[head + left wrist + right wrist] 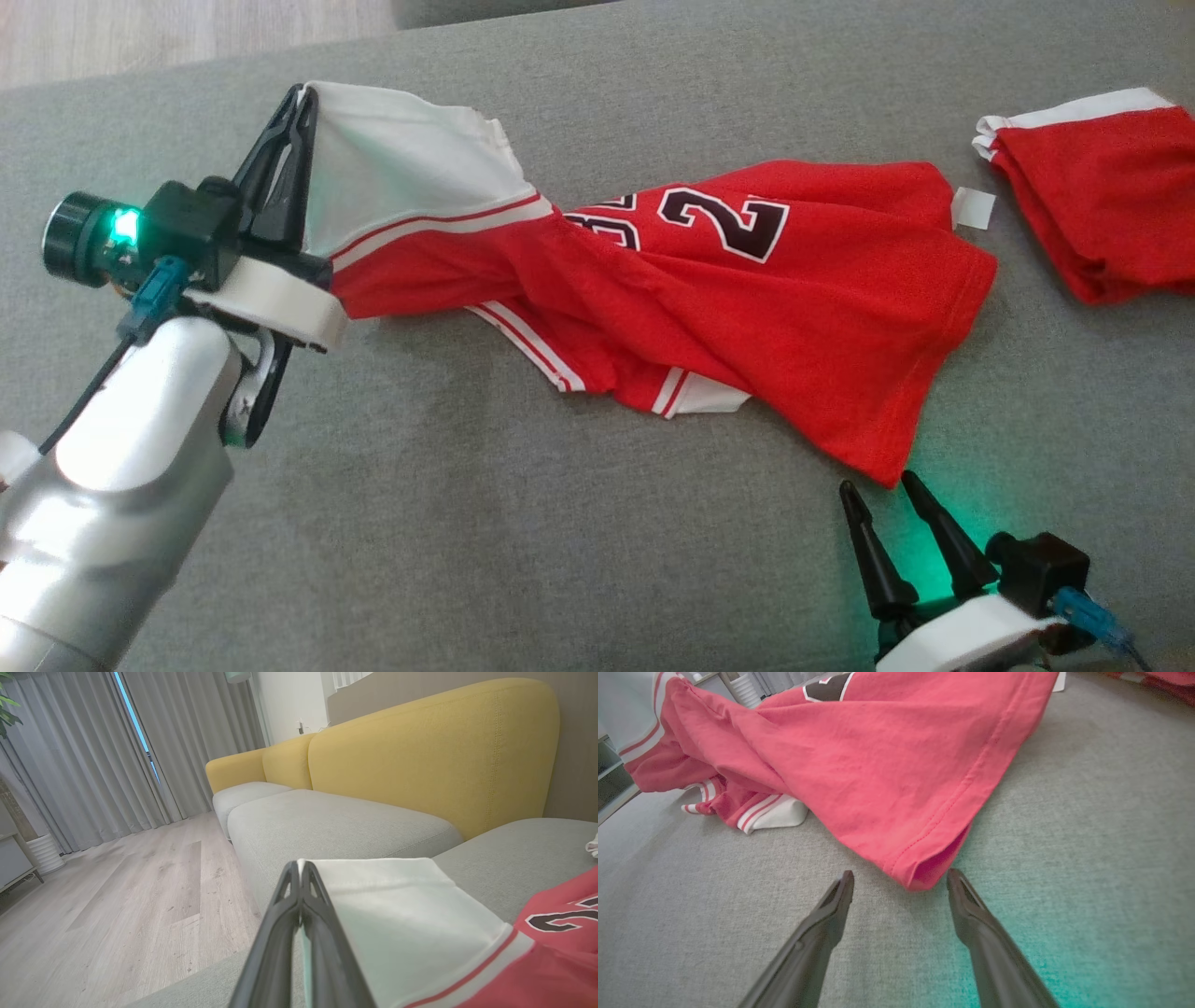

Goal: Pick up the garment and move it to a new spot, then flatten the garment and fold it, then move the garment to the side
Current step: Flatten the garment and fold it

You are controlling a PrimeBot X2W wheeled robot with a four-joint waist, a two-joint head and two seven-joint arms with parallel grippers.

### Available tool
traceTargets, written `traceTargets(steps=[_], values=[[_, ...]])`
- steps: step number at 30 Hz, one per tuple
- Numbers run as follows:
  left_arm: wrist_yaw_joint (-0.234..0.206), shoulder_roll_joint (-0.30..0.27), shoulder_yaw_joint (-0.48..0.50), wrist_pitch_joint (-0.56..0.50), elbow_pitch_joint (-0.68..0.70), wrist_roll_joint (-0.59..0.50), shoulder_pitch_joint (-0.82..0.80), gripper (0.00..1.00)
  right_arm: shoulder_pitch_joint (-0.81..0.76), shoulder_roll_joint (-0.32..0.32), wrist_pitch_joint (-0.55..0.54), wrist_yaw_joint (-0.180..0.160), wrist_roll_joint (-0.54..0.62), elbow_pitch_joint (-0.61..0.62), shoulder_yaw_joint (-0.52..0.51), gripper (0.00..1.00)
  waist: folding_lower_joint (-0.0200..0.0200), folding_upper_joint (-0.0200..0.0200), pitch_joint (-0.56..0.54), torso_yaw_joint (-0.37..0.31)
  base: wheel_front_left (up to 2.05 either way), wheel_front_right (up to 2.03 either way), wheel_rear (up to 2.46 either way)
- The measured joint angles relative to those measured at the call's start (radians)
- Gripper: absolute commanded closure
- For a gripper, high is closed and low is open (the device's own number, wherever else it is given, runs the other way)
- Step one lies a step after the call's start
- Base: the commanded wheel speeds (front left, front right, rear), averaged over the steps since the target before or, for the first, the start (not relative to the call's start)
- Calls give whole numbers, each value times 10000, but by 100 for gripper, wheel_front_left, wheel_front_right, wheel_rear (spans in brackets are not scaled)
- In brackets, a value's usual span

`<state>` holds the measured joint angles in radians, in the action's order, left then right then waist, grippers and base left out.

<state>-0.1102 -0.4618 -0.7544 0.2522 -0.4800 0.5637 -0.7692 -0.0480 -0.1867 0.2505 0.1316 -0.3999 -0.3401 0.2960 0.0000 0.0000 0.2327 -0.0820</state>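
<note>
nearest us, our right gripper (878,482) stood low over the grey woven sofa cushion (467,541), its two dark fingers spread wide with nothing between them. the bottom hem corner (920,877) of the red cloth basketball jersey with white sleeves and a dark number (747,317) lay just ahead of the fingertips, pointing into the gap, so we judged this arm the nearer one for that corner. from there the jersey ran long and twisted across the cushion toward the far left, where our left gripper (301,103) was clamped shut on a white sleeve (397,914), holding it up off the fabric. bare cushion lay open on our side of the jersey. a second red and white garment (1111,196) sat farther away on the right, beyond the hem, and past the left gripper the cushion's edge met pale wood floor (140,37).
</note>
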Motion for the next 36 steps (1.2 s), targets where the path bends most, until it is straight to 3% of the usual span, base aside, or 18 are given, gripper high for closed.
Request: traceTargets(steps=[5,6,9,11,12,20,26,31,32,33,34,36], values=[[4,-36,-56,-19,36,0,-1,100,42,-96,0,0,-4,-98,119,0,0,0,40,67,0,0,0],[8,-42,-63,-19,54,0,-1,100,71,-111,0,0,4,-138,165,8,0,0,50,81,0,0,0],[19,-59,-125,-23,105,0,-1,100,255,-125,0,0,59,-234,232,52,0,0,88,110,0,0,0],[44,-65,-161,-46,136,2,-1,100,378,-136,0,0,159,-320,244,94,0,0,115,125,0,0,0],[44,-65,-165,-46,153,2,-2,100,425,-136,0,0,240,-326,219,100,0,0,125,131,0,0,0],[44,-186,-153,-38,422,33,29,100,467,-182,0,0,155,420,-253,100,0,0,-199,96,0,0,0],[19,-412,107,-2,1058,107,721,100,15,-685,2,0,-17,1676,-1066,100,0,0,-748,-9,0,0,0],[-42,-558,153,0,1371,176,1007,100,-406,-924,-113,0,-251,1871,-1114,100,-2,0,-1121,-65,0,0,0],[-42,-562,151,0,1423,176,1034,100,-525,-972,-282,0,-341,1868,-1055,92,-2,0,-1185,-61,0,0,0],[-42,-560,146,0,1475,176,1049,100,-646,-1024,-430,0,-382,1858,-1001,34,-2,0,-1223,-38,0,0,0],[-42,-556,138,0,1538,178,1056,100,-754,-1055,-502,0,-401,1835,-961,0,-2,0,-1234,3,0,0,0],[-40,-539,121,-2,1605,178,1079,100,-896,-1066,-589,0,-401,1739,-821,0,-1,0,-1213,86,0,0,0]])
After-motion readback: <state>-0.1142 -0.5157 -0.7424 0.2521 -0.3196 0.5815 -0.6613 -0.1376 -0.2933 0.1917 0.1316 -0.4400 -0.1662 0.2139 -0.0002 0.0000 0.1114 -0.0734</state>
